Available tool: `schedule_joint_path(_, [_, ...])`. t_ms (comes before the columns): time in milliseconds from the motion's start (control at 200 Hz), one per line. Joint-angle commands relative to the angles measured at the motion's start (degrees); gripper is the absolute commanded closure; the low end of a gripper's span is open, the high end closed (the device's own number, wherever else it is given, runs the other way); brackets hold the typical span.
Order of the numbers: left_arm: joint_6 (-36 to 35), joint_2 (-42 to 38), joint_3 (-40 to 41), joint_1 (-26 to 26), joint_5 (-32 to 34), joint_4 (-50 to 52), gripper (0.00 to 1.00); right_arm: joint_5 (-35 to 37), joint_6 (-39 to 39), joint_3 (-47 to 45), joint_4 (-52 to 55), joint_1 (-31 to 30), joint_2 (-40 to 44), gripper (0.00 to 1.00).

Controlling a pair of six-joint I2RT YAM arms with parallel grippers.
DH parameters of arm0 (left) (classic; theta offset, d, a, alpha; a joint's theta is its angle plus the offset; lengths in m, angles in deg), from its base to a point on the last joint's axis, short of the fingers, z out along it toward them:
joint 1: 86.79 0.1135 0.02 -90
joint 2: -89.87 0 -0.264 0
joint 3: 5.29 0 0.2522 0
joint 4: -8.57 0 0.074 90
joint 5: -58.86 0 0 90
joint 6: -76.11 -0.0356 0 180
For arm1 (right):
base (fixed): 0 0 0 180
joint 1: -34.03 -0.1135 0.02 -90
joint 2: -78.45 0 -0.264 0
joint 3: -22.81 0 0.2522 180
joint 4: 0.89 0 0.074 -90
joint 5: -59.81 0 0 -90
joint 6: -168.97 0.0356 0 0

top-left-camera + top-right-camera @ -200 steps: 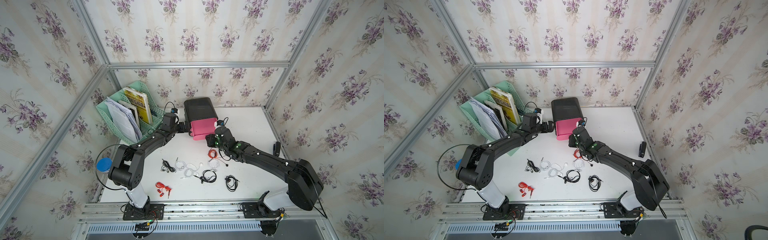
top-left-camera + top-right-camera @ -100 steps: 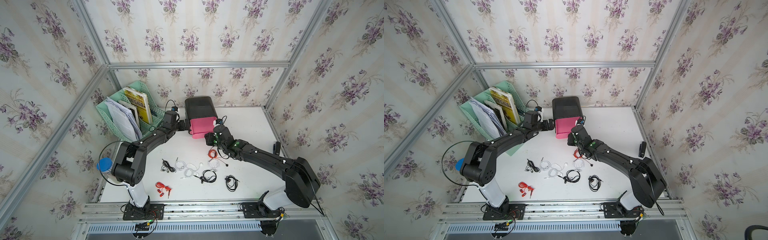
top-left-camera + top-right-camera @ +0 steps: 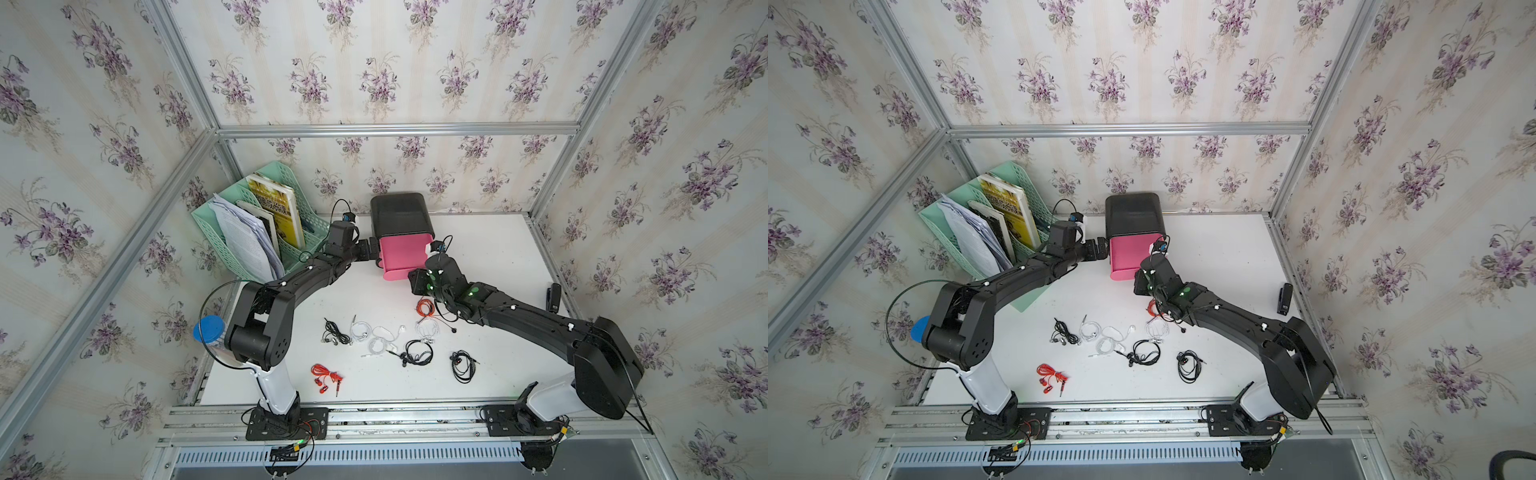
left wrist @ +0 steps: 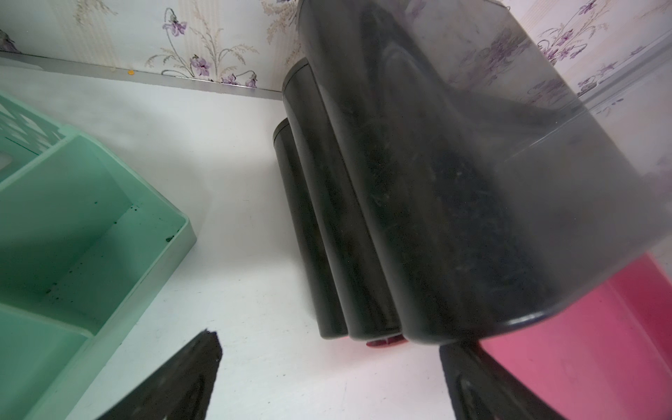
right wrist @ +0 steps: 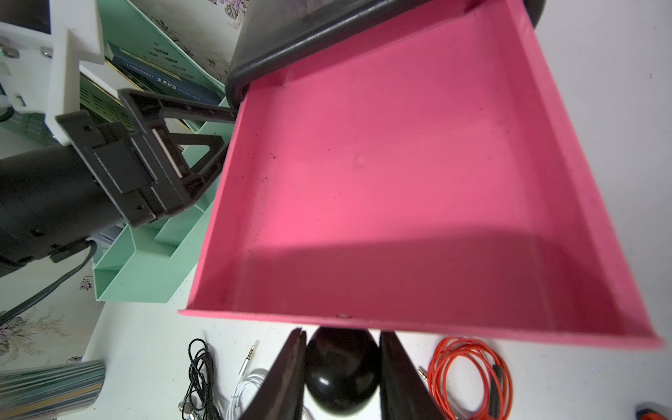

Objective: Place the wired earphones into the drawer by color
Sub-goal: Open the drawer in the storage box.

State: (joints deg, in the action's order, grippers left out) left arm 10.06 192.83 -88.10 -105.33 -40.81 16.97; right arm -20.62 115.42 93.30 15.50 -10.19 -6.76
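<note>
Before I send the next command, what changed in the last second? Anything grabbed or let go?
Barely anything. The left arm edged slightly toward the black cabinet; the left gripper is open at its side, holding nothing. The right gripper stays shut on the black knob of the pink drawer, which is out and empty; any further slide is too small to tell. The wired earphones haven't moved.

Pink drawer (image 5: 400,163) is seen as smooth matt plastic, its black knob (image 5: 340,371) glossy. The cabinet (image 4: 436,182) over the drawer is read as smoky, scuffed semi-gloss plastic. Beside the drawer, a mint rack (image 4: 91,225) of smooth plastic is noted; worktop (image 3: 490,257) white, matt.
</note>
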Motion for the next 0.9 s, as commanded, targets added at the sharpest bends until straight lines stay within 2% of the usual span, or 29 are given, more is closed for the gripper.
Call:
schedule_joint_path(0, [-0.3,-0.5,0.2,0.0,-0.2,-2.0,0.01,0.1,0.1,0.6,-1.8,-0.2,-0.3,0.58])
schedule_joint_path(90, [-0.3,-1.2,0.8,0.0,-0.1,-2.0,0.01,0.7,0.1,0.7,-1.8,-0.2,-0.3,0.5])
schedule_joint_path(235, [-0.2,-1.8,1.7,0.0,-0.1,-2.1,0.01,1.0,0.1,0.7,-1.6,-0.2,-0.2,0.44])
schedule_joint_path(620, [0.0,-5.3,3.8,0.1,0.3,-0.9,0.01,3.2,-0.8,0.3,0.4,-0.1,2.4,0.39])
schedule_joint_path(894, [0.6,-14.7,9.9,0.0,-0.1,2.4,0.01,7.5,-3.4,-2.0,5.6,0.7,7.3,0.36])
